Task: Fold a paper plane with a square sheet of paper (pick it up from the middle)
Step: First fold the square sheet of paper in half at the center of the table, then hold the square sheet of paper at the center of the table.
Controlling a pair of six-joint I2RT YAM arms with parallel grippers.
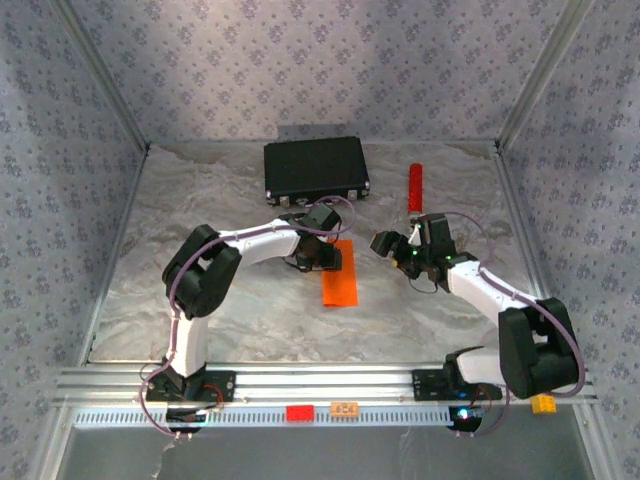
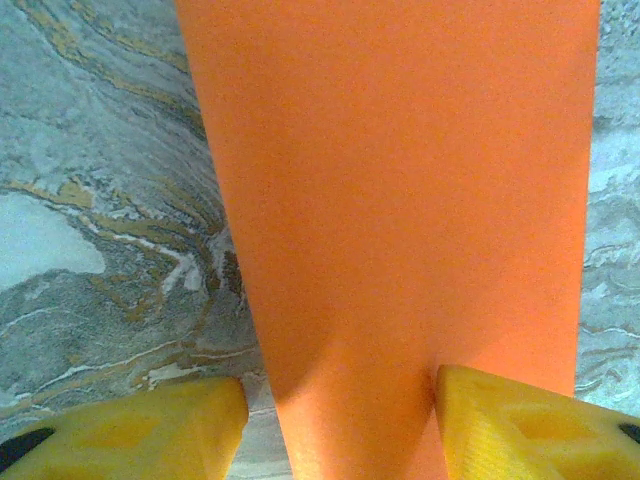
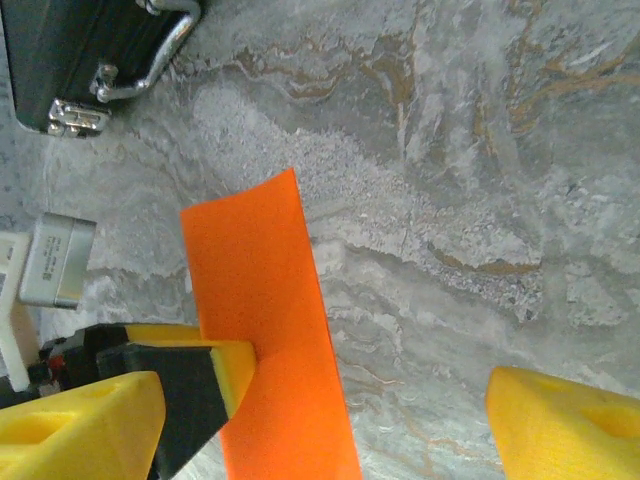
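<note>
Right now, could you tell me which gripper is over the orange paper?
The left gripper: its fingers straddle the paper's left edge, while the right gripper stands apart.

paper (image 2: 400,200): matt, smooth | fingers (image 2: 520,425): yellow plastic, matt | case latch (image 3: 75,118): shiny metal

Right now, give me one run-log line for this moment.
paper: narrow orange strip | left fingers: astride its left edge, grip unclear | right fingers: open, to its right

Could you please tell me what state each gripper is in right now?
Left gripper: open, fingers either side of the paper's left edge.
Right gripper: open, holding nothing.
</note>
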